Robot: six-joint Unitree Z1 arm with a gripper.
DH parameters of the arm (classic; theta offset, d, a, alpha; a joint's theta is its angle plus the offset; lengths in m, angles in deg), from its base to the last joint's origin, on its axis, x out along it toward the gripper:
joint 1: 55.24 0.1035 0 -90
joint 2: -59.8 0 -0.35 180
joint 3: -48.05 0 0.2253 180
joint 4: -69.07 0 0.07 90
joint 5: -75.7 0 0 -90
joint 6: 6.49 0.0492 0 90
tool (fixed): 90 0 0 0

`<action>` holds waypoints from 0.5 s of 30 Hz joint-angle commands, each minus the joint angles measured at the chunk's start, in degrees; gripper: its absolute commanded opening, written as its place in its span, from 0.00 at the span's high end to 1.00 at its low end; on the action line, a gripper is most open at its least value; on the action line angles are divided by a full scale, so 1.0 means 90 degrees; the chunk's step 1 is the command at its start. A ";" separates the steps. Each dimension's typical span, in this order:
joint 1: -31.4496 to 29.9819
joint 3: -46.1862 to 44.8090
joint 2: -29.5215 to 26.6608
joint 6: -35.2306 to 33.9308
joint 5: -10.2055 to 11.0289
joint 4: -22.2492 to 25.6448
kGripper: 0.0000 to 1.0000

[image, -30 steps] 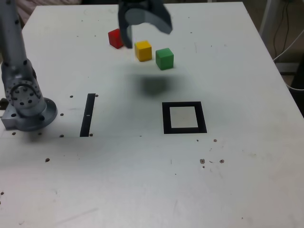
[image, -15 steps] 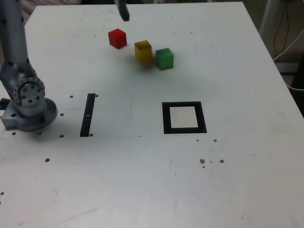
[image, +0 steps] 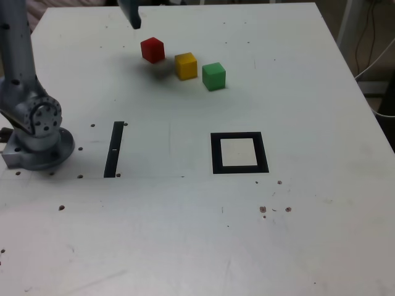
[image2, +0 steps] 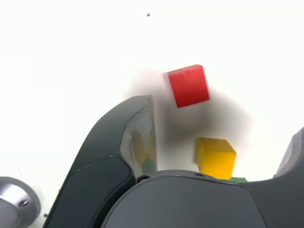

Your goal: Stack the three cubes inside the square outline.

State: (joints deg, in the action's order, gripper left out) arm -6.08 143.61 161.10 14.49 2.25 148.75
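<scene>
Bare table (image: 296,74) opens at the exterior view's right of the green cube (image: 214,76); yellow cube (image: 186,66) blocks its left.

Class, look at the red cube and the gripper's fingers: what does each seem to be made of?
The red cube: perhaps painted wood or plastic, smooth with a soft sheen; its faces are evenly coloured with crisp edges.

The gripper's fingers: probably hard plastic or coated metal, matt dark grey; a glossier inner face mirrors yellow and green.

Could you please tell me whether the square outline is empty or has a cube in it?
Empty: the square outline shows only its bare pale centre, with no cube inside.
</scene>
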 commanded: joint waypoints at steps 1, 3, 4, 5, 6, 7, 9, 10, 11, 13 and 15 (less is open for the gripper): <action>0.0148 0.0033 0.0060 0.0022 0.0014 0.0162 0.00; 0.0216 0.0060 0.0147 0.0024 0.0011 0.0257 0.00; 0.0237 0.0088 0.0207 0.0018 0.0000 0.0296 0.00; 0.0248 0.0130 0.0277 0.0015 -0.0017 0.0319 0.00; 0.0251 0.0189 0.0352 0.0014 -0.0041 0.0336 0.00; 0.0251 0.0264 0.0438 0.0013 -0.0068 0.0351 0.00; 0.0251 0.0468 0.0647 0.0012 -0.0123 0.0396 0.01; 0.0261 0.0647 0.0803 0.0016 -0.0154 0.0466 0.01; 0.0279 0.0808 0.0922 0.0024 -0.0179 0.0571 0.01; 0.0331 0.1157 0.1122 0.0024 -0.0235 0.0906 0.01; 0.0406 0.1440 0.1241 -0.0024 -0.0334 0.1300 0.02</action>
State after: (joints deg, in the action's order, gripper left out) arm -3.00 155.33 172.05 14.62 -0.18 157.94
